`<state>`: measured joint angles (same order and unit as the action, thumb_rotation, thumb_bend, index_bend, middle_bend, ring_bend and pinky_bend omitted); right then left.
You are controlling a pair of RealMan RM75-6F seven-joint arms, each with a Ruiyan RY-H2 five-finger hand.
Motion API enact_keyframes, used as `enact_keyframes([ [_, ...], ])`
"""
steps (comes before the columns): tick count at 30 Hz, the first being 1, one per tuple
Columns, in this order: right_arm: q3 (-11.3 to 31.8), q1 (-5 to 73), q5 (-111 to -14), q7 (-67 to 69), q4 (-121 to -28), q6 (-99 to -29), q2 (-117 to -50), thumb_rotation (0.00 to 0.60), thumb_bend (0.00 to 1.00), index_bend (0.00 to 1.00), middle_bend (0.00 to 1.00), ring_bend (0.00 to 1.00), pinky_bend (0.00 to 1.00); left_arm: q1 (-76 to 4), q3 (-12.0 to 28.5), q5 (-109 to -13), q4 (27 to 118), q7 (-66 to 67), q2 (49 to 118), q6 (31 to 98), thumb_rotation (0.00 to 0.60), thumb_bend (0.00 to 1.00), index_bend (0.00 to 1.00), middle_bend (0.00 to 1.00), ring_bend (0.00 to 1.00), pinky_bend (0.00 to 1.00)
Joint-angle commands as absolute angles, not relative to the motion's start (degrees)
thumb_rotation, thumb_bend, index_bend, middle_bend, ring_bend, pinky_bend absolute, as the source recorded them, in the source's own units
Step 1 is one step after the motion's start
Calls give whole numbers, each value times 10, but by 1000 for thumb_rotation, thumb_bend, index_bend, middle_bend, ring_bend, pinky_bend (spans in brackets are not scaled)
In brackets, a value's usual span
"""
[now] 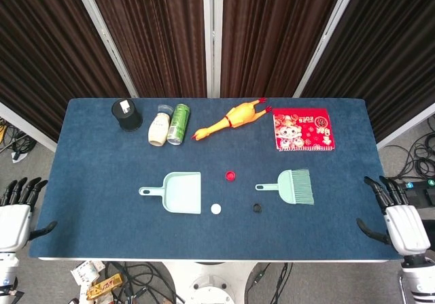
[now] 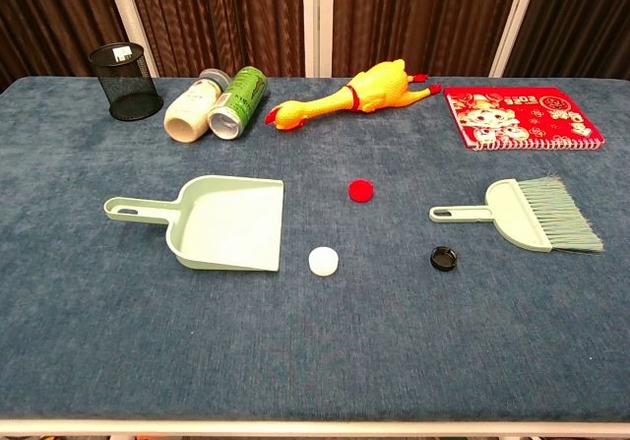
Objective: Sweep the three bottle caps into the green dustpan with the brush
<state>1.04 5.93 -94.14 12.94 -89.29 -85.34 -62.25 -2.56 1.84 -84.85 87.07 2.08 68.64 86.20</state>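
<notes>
Brush [image 1: 291,186] was seen right of the dustpan [image 1: 178,192], handle pointing toward it, caps between them. Right robot hand [image 1: 401,224], nearer, and left robot hand [image 1: 13,221] were held apart, empty.

Along the far edge of the blue cloth-covered table [image 2: 89,342]: a black wire-mesh pen cup [image 2: 126,82], upside down at the left. A cream plastic bottle [image 2: 191,108] and a green drink can [image 2: 235,100] lie touching, side by side. A yellow rubber chicken [image 2: 346,96] lies centrally. A red spiral-bound notebook [image 2: 520,119] lies flat at the right.
</notes>
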Motion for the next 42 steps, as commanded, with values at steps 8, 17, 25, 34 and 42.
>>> enact_keyframes([
  [8, 77, 221, -852, -129, -934, -624, -686, 600, 26, 197, 300, 27, 0, -30, 15, -857, 872, 16, 683, 858, 600, 121, 131, 98, 35, 57],
  [17, 92, 316, -748, -370, -875, -531, -817, 600, 119, 325, 326, 49, 10, -31, 12, -853, 866, 5, 685, 848, 600, 121, 131, 98, 35, 57],
  [25, 76, 353, -709, -453, -792, -523, -916, 600, 124, 376, 342, 51, 18, -34, 12, -851, 858, -3, 687, 839, 600, 121, 132, 98, 35, 57],
  [34, 68, 364, -710, -443, -720, -543, -974, 600, 148, 398, 400, 86, 34, -37, 12, -849, 854, -6, 690, 834, 600, 122, 131, 98, 35, 57],
  [42, 66, 366, -698, -420, -700, -539, -983, 600, 171, 430, 436, 112, 40, -39, 12, -849, 853, -5, 692, 833, 600, 121, 132, 98, 35, 57],
])
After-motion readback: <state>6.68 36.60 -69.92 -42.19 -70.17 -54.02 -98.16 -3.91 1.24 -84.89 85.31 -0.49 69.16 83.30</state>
